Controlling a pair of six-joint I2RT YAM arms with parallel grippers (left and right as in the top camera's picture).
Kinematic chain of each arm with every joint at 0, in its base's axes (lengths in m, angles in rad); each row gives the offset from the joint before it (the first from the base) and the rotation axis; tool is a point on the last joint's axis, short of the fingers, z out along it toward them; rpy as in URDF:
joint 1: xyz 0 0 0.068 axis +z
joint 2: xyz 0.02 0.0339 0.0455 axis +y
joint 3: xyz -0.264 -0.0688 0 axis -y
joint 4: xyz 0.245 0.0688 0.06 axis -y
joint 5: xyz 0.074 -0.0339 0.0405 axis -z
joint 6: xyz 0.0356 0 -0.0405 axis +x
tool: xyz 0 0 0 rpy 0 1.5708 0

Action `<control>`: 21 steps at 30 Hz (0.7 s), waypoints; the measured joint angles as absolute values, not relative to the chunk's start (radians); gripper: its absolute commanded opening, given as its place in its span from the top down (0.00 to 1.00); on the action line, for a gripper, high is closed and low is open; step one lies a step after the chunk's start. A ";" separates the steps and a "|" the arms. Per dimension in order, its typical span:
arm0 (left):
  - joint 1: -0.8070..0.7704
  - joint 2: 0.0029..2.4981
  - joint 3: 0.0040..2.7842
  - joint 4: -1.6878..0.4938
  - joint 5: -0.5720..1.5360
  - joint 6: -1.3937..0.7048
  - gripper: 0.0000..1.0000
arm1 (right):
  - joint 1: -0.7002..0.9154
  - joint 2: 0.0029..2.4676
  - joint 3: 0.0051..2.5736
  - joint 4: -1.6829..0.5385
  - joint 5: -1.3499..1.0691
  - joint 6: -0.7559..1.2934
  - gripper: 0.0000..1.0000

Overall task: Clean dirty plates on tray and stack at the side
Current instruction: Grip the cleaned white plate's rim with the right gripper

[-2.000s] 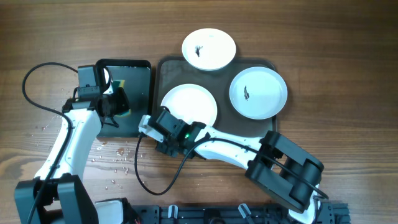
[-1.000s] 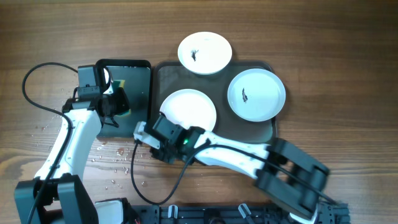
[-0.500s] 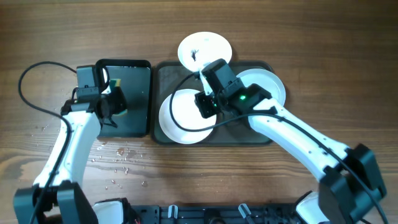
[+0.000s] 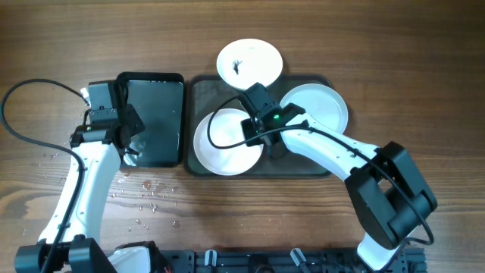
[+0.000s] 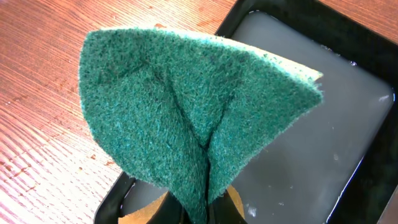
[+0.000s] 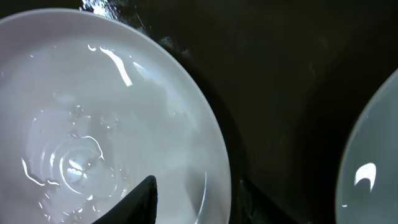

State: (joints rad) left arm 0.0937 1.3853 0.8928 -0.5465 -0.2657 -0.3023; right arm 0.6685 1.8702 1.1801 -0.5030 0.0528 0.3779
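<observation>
Sponge (image 5: pixel 193 118) lifted from black tray (image 5: pixel 305 149) — left pincer (image 5: pixel 205 208) grasping | right pincer (image 6: pixel 193 199) astride plate (image 6: pixel 93 124), grip unclear

No text, label, brand, number or sign can be read anywhere in these views.

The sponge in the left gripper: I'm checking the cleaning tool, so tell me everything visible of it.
The sponge has a rough dark-green scouring face over a thin yellow layer showing at its edge. It is folded along a central crease, pinched at its lower end by the left gripper, held over the black tray of water.
</observation>
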 measured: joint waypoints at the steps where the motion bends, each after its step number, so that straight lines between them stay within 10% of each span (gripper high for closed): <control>1: 0.094 1.386 0.893 -0.547 -0.266 -0.303 0.96 | 0.669 1.870 1.180 -0.500 0.054 0.378 0.59; 10: 0.094 1.385 0.883 -0.546 -0.280 -0.336 0.96 | 0.669 1.883 1.180 -0.508 0.060 0.406 0.59; 16: 0.094 1.386 0.883 -0.546 -0.281 -0.343 0.96 | 0.669 1.932 1.180 -0.509 0.061 0.452 0.96; 21: 0.094 1.386 0.881 -0.546 -0.281 -0.351 0.95 | 0.665 1.926 1.184 -0.513 0.056 0.467 0.96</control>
State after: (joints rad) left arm 0.0937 1.3857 0.8814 -0.5457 -0.2806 -0.3508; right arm 0.6647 1.9259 1.1843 -0.5125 0.0563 0.4675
